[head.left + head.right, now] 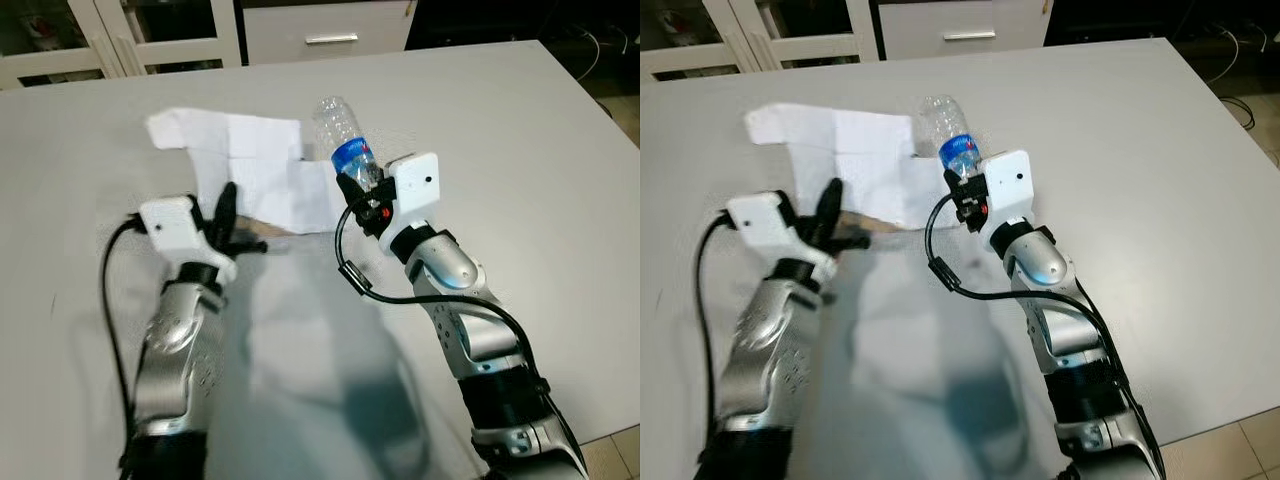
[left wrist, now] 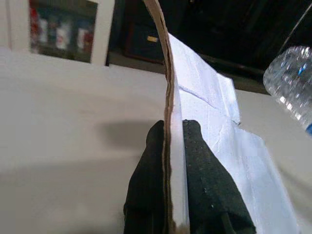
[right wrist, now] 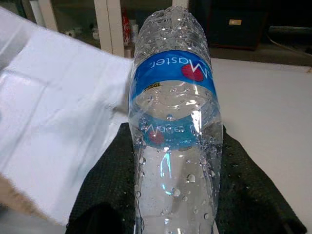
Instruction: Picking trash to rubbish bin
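The two head views look forward and down from above onto a grey table (image 1: 520,130), both arms reaching away from the lens; they share nearly the whole scene, offset sideways. The left wrist view looks along the left gripper (image 2: 174,146) at very close range, edge-on to a flattened white cardboard sheet (image 2: 168,97). The right wrist view looks along the right gripper (image 3: 175,195), very close to a clear plastic water bottle (image 3: 173,112). Both wrist views also take in the sheet and the bottle.

Clear blue-labelled plastic bottle (image 1: 345,140) raised off the table beside flattened white cardboard sheet (image 1: 250,165), both gripped.
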{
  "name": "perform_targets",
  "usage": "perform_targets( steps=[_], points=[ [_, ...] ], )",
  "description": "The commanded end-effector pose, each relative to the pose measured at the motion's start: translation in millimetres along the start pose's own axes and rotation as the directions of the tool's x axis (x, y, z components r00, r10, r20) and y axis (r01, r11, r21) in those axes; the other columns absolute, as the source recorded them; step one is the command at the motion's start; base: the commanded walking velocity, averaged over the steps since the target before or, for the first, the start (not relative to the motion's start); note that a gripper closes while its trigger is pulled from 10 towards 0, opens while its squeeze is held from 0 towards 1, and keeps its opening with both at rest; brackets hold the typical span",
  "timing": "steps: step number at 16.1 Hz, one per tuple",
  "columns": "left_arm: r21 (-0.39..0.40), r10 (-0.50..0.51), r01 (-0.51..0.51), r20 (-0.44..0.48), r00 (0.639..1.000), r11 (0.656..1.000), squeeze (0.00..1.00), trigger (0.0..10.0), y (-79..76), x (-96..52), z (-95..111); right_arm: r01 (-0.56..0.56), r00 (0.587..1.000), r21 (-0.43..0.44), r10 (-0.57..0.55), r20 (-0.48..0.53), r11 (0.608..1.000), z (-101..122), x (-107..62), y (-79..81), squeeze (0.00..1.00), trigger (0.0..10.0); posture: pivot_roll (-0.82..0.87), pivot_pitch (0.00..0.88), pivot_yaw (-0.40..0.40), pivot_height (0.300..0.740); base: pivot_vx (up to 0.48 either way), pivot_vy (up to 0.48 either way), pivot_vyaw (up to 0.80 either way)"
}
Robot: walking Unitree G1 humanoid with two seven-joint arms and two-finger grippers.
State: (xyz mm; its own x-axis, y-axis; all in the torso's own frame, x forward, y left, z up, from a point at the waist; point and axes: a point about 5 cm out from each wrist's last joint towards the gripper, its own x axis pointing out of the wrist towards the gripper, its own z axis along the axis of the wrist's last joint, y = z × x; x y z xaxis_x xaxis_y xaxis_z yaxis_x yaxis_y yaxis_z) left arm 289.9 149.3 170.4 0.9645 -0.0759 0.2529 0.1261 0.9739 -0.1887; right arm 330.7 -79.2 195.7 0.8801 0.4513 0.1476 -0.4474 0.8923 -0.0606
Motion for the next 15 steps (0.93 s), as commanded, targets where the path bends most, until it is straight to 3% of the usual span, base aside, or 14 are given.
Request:
perform_targets(
  steps=[1,3,5,7,8,9,15],
  points=[
    [0.046,0.026,-0.026,-0.018,0.999,0.999,0.0,0.0,1.6,-8.7,1.7,0.008,1.0,0.001,-0.008,0.009,1.0,-0.7,1.0,-0.9,0.0,10.0,-0.09,0.195,-0.024,0.74,0.0,0.0,0.0],
    [0.116,0.053,-0.049,-0.027,0.998,0.992,0.0,0.1,2.8,-17.9,2.9,0.004,1.0,0.002,-0.004,0.011,1.0,-2.0,1.3,0.1,0.0,10.0,-0.08,0.192,-0.023,0.74,0.0,0.0,0.0],
    [0.148,0.094,-0.086,-0.045,0.995,0.985,0.0,2.2,3.8,-25.1,0.5,-0.008,1.0,0.0,0.008,0.011,1.0,-3.3,2.1,1.7,0.0,10.0,-0.08,0.187,-0.021,0.74,0.0,0.0,0.0],
    [0.131,0.105,-0.097,-0.055,0.993,0.987,0.0,4.1,-0.6,-26.4,0.3,-0.023,1.0,0.0,0.023,0.018,1.0,-2.9,3.7,4.7,0.0,10.0,-0.07,0.181,-0.023,0.74,0.0,0.0,0.0],
    [0.13,0.106,-0.098,-0.056,0.993,0.987,0.0,4.1,-1.4,-26.3,0.3,-0.025,1.0,0.001,0.025,0.018,1.0,-2.9,3.9,5.2,0.0,10.0,-0.07,0.181,-0.023,0.74,0.0,0.0,0.0],
    [0.113,0.087,-0.078,-0.07,0.994,0.99,0.0,10.0,-7.1,-24.2,-0.6,-0.03,0.999,0.007,0.03,0.018,1.0,-5.1,4.6,8.5,0.0,10.0,-0.07,0.175,-0.023,0.74,0.0,0.0,0.0],
    [0.159,0.08,-0.07,-0.058,0.995,0.985,0.0,10.0,-9.4,-15.9,6.2,-0.018,1.0,0.017,0.018,0.017,1.0,-8.1,3.1,8.5,0.0,10.0,-0.07,0.166,-0.02,0.74,0.0,0.0,0.0]
  ],
)
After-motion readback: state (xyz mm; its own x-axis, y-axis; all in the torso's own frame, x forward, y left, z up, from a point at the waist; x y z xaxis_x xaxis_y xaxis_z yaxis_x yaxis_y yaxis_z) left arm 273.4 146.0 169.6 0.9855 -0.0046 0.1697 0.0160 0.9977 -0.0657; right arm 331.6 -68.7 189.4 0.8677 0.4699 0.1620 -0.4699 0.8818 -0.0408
